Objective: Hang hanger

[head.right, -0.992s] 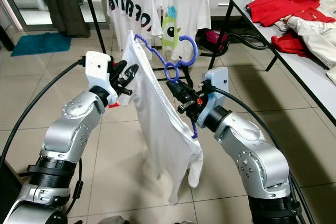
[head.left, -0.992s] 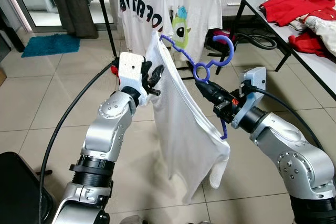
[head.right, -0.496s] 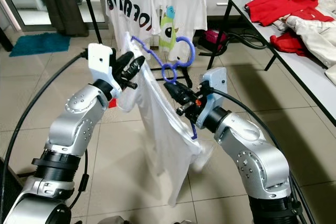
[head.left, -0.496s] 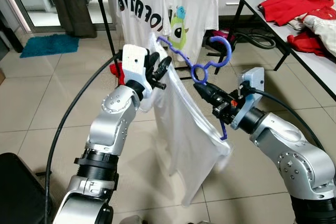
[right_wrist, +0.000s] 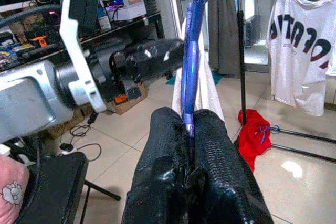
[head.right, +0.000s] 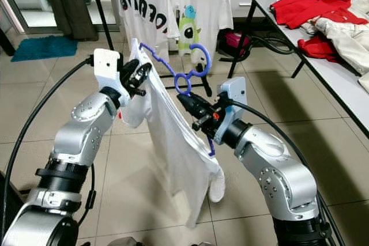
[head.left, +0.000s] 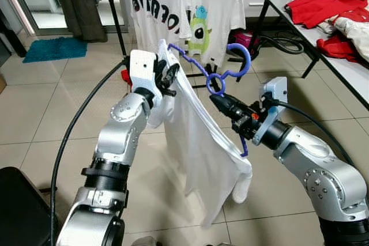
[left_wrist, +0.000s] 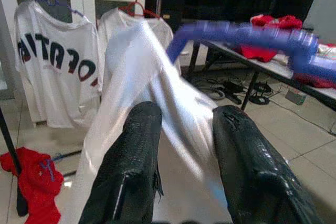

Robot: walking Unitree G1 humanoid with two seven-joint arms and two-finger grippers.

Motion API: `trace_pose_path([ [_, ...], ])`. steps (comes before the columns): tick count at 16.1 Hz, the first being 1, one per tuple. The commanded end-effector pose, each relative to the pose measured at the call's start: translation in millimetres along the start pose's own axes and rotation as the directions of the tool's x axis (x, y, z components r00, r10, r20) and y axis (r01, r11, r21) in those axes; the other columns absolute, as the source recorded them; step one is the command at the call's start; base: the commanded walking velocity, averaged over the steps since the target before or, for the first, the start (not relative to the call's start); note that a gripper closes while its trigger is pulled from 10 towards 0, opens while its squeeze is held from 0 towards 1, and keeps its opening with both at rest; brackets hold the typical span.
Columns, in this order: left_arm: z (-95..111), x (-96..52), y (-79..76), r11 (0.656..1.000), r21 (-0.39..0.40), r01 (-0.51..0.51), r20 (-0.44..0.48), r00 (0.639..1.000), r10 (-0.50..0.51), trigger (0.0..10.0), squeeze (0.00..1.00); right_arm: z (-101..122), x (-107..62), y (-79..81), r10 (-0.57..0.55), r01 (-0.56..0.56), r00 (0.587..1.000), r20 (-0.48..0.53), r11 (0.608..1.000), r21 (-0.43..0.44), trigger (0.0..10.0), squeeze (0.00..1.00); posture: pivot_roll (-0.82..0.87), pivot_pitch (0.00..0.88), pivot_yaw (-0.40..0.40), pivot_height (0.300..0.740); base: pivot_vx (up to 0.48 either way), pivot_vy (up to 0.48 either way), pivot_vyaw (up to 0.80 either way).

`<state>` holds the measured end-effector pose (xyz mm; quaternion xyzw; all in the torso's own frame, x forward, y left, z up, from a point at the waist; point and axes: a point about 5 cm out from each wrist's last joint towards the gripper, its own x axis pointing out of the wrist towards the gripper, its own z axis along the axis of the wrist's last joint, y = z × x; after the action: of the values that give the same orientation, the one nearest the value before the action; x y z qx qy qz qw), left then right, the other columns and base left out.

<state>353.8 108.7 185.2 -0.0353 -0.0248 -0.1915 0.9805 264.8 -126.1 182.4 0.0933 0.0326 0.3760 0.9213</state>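
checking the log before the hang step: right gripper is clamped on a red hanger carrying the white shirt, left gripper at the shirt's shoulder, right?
Not quite: the hanger is blue, not red, as the left eye view and the right wrist view show. The rest holds: the right gripper is clamped on it, the white shirt hangs from it, and the left gripper is at the shirt's shoulder.

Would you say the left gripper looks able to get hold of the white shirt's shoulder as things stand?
Probably yes. The left gripper sits right at the upper edge of the white shirt, its jaws open with cloth between them, and nothing blocks it. The right gripper clamps the blue hanger.
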Motion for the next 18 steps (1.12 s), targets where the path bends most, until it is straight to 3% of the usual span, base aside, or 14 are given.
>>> trace_pose_path([
  [1, 6, 2.5, -0.3, 1.000, 0.004, 0.006, 0.021, 1.000, -0.006, 3.6, 0.00, 10, -0.8, 6.5, 0.036, -0.035, 0.999, 0.037, 0.999, -0.018, 10.0, 0.00, -0.12, 0.033, -0.008, 0.740, 0.000, 0.000, 0.00],
  [2, 6, 2.7, -0.7, 1.000, 0.003, 0.009, 0.023, 1.000, -0.009, 2.3, 0.00, 10, -0.9, 6.5, 0.035, -0.034, 0.999, 0.037, 0.999, -0.018, 10.0, 0.00, -0.12, 0.033, -0.008, 0.740, 0.000, 0.000, 0.00],
  [3, 6, 2.6, -1.1, 1.000, 0.003, 0.011, 0.023, 1.000, -0.011, 2.1, 0.00, 10, -1.0, 6.4, 0.034, -0.034, 0.999, 0.038, 0.999, -0.017, 10.0, 0.00, -0.12, 0.033, -0.008, 0.740, 0.000, 0.000, 0.00],
  [4, 5, 2.3, -1.5, 1.000, 0.008, 0.013, 0.025, 1.000, -0.013, 0.0, 0.00, 10, -0.8, 6.3, 0.034, -0.034, 0.999, 0.038, 0.999, -0.016, 10.0, 0.00, -0.12, 0.032, -0.009, 0.740, 0.000, 0.000, 0.00],
  [15, 4, 0.7, 2.2, 1.000, -0.009, 0.005, 0.022, 1.000, -0.005, 0.0, 0.00, 8, -0.9, 3.7, 0.021, -0.021, 1.000, 0.017, 1.000, -0.020, 10.0, 0.00, -0.12, 0.033, -0.012, 0.740, 0.000, 0.000, 0.00],
  [18, 4, -6.0, 3.4, 1.000, 0.004, 0.029, 0.003, 1.000, -0.029, 0.0, 0.00, -10, -4.5, -12.6, -0.109, 0.094, 0.985, -0.137, 0.989, -0.111, 10.0, 0.00, -0.12, 0.040, -0.012, 0.740, 0.000, 0.000, 0.00],
])
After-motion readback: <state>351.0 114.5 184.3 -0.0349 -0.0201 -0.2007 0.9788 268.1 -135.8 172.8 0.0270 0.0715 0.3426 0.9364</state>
